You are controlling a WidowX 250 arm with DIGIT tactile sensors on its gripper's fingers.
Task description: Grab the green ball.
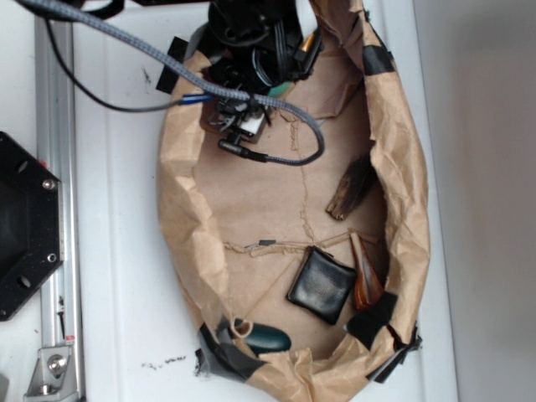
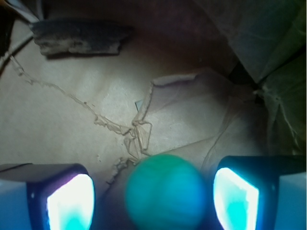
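Green ball between parted claw fingers

A mint-green ball sits on tan brown paper, far from a black square pad and a dark teal oval.

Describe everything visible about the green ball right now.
The small matte mint-green ball shows best in the wrist view: round, blurred from closeness, plain in colour. It lies on crumpled brown paper between the two glowing fingers of the gripper, a gap showing on each side, so nothing grips it yet. In the exterior view only a green sliver peeks from under the arm.
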